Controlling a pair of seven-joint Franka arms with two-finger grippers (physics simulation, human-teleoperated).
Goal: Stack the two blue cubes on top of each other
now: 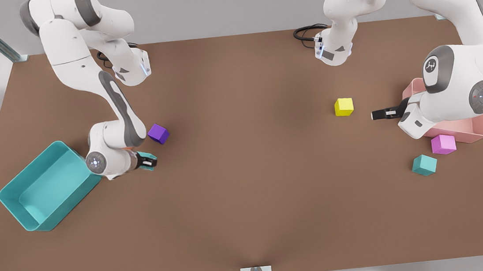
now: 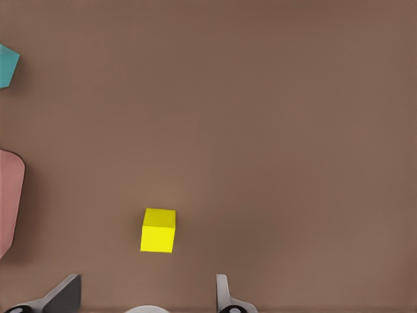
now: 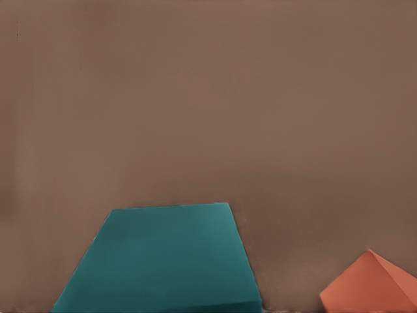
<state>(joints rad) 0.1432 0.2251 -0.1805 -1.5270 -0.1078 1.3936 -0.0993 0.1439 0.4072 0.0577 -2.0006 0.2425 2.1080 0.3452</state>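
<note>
One blue cube (image 1: 151, 155) sits between the fingers of my right gripper (image 1: 152, 162), which is shut on it low over the table at the front view's left. In the right wrist view that blue cube (image 3: 163, 261) looms large and hides the fingertips. The second blue cube (image 1: 424, 165) rests on the table at the front view's far right, and its corner also appears in the left wrist view (image 2: 6, 65). My left gripper (image 1: 374, 115) hangs open near the pink bin, well apart from that cube. Its two fingers (image 2: 65, 295) stand wide apart with nothing between them.
A yellow cube (image 1: 344, 107) (image 2: 158, 230) lies just ahead of the left gripper. A purple cube (image 1: 158, 133) sits behind the right gripper, with an orange cube (image 3: 371, 287) beside it. A teal bin (image 1: 32, 166) stands at left, a pink bin (image 1: 467, 131) (image 2: 8, 195) and a magenta cube (image 1: 443, 144) at right.
</note>
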